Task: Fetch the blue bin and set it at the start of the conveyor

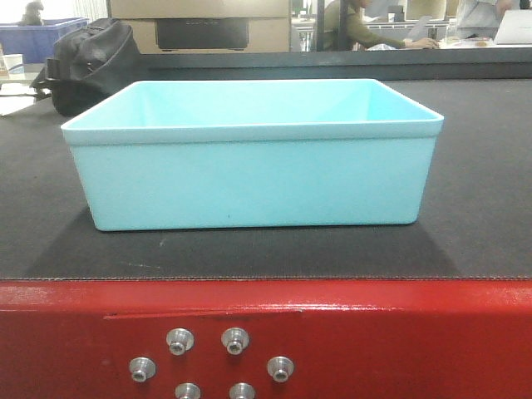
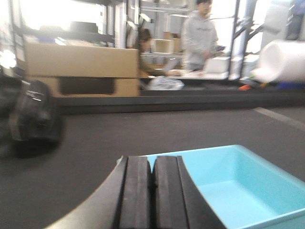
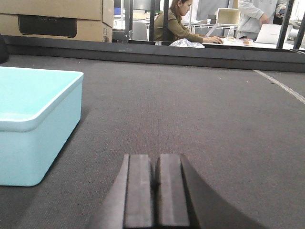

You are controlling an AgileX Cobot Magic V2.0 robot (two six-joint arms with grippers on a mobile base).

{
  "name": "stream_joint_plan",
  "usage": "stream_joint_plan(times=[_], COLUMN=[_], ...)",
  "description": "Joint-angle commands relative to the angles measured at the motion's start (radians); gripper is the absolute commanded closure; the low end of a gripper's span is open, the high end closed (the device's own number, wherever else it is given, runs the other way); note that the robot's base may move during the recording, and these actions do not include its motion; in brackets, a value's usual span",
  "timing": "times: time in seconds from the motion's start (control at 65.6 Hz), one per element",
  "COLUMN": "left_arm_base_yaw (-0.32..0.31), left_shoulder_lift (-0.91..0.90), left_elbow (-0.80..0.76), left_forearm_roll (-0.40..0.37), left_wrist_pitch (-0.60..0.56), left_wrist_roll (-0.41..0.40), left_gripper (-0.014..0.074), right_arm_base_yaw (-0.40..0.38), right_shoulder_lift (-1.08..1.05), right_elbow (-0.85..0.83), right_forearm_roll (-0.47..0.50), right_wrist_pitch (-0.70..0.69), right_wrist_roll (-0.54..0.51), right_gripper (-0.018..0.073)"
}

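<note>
While the front camera shows me the blue bin (image 1: pixel 249 158) sitting upright mid-frame on the conveyor start (image 1: pixel 482 216), just behind the red frame (image 1: pixel 399 332), only the wrist views show my arms. The left gripper (image 2: pixel 152 191), jaws pressed together and holding nothing, sits at bottom centre above the bin's rim; the right gripper (image 3: pixel 156 195), likewise closed and holding nothing, hovers over the belt with the bin at lower left.

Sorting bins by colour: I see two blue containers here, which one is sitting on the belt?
The pale turquoise blue bin, open side up on the dark conveyor start. The darker royal-blue crate stands far back at upper left, off the belt.
</note>
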Motion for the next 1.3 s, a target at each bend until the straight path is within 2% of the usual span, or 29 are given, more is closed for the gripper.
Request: stream_joint_plan(times=[0.0, 0.091, 0.198, 0.274, 0.351, 0.427, 0.594, 0.838, 0.945, 0.976, 1.28], left_arm_base_yaw=[0.081, 0.176, 0.269, 0.304, 0.308, 0.308, 0.308, 0.287, 0.274, 0.274, 0.274], left_shoulder_lift=[-0.047, -0.105, -0.172, -0.219, -0.258, -0.296, -0.339, -0.383, -0.383, -0.383, -0.383], left_elbow=[0.042, 0.097, 0.162, 0.206, 0.247, 0.293, 0.362, 0.445, 0.463, 0.463, 0.463], left_forearm_roll=[-0.089, -0.175, -0.18, -0.18, -0.18, -0.176, -0.161, -0.161, -0.161, -0.161, -0.161], left_wrist_pitch=[-0.01, -0.01, -0.01, -0.01, -0.01, -0.01, -0.01, -0.056, -0.114, -0.083, -0.092], left_wrist_roll=[0.169, 0.209, 0.209, 0.207, 0.195, 0.147, 0.121, 0.121, 0.121, 0.121, 0.123], left_gripper=[0.0707, 0.0707, 0.0707, 0.0707, 0.0707, 0.0707, 0.0707, 0.0707, 0.0707, 0.0707, 0.0707], right_arm_base_yaw=[-0.005, -0.005, -0.005, -0.005, -0.005, -0.005, -0.005, -0.005, -0.005, -0.005, -0.005], right_shoulder_lift=[-0.003, -0.003, -0.003, -0.003, -0.003, -0.003, -0.003, -0.003, -0.003, -0.003, -0.003], right_elbow=[0.0, 0.0, 0.0, 0.0, 0.0, 0.0, 0.0, 0.0, 0.0, 0.0, 0.0], right_forearm_roll=[0.001, 0.001, 0.001, 0.001, 0.001, 0.001, 0.001, 0.001, 0.001, 0.001, 0.001], right_wrist_pitch=[-0.023, -0.023, -0.023, -0.023, -0.023, -0.023, -0.023, -0.023, -0.023, -0.023, -0.023], right_wrist_roll=[-0.007, -0.007, -0.007, -0.007, -0.007, -0.007, -0.007, -0.007, -0.007, -0.007, -0.007], right_gripper=[0.0725, 0.0725, 0.0725, 0.0725, 0.0725, 0.0725, 0.0725, 0.0725, 0.0725, 0.0725, 0.0725])
